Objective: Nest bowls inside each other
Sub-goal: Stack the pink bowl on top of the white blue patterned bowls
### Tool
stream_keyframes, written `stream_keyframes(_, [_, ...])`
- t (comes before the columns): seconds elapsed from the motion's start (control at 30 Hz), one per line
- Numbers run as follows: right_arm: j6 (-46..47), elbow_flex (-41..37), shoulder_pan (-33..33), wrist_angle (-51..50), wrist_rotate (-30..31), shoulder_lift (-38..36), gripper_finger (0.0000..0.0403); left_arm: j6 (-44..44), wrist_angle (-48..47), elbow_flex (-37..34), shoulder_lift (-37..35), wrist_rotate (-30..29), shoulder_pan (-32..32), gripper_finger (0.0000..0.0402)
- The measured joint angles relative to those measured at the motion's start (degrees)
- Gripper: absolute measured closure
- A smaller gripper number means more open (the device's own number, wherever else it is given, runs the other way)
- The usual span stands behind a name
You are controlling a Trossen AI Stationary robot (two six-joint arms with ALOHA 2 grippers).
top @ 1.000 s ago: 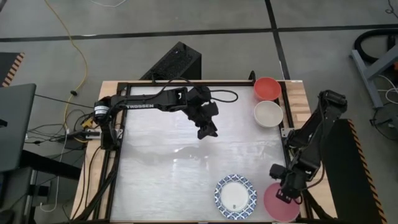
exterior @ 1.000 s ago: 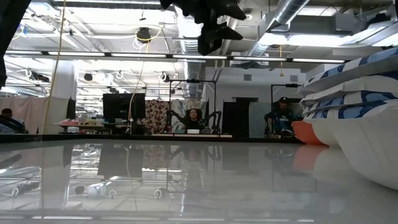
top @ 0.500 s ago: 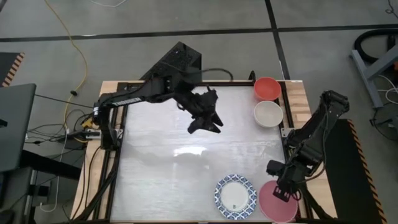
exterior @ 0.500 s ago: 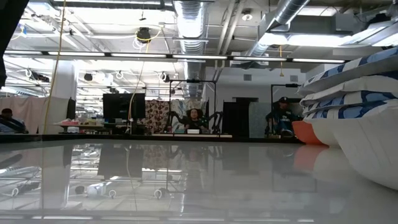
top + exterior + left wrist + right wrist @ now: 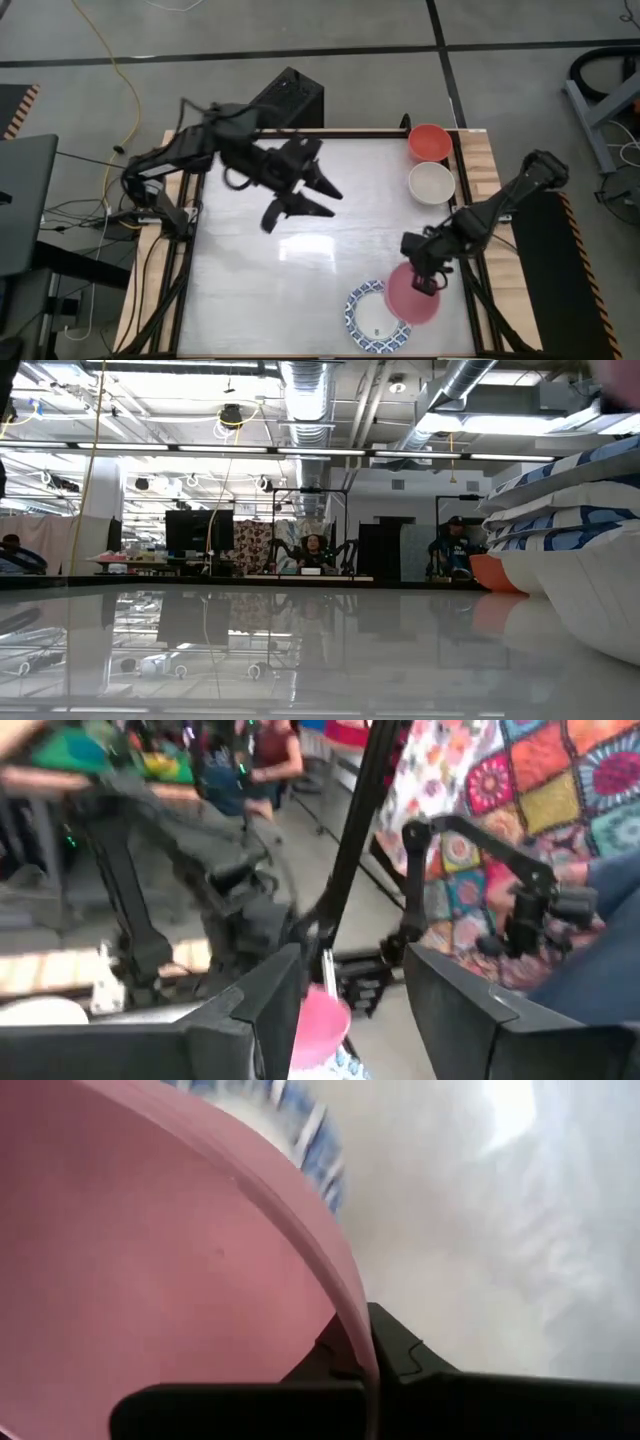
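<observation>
The pale counter has a smooth, glossy top that mirrors the ceiling lights, edged by bare light wood. The round pink bowl looks smooth and matt, like plastic. The black fingers are matt, hard plastic.

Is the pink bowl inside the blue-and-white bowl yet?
Not yet. The pink bowl hangs partly over the blue-rimmed bowl, its rim pinched by the right end effector.

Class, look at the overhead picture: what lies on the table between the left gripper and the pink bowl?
Nothing: in the high view only bare table separates the left gripper from the pink bowl.
</observation>
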Motion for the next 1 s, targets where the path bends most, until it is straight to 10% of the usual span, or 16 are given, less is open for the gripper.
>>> stream_keyframes(0.33, [-8.97, -0.02, -7.32, 7.09, 2.75, 0.01, 0.0396, 4.45, -2.37, -0.02, -2.30, -21.79, -9.50, 0.0235])
stream_keyframes(1.0, [-15.07, 3.16, -3.78, 16.42, -6.51, 19.32, 0.0393, 4.33, -3.33, -0.04, -2.15, -32.74, -16.92, 0.0235])
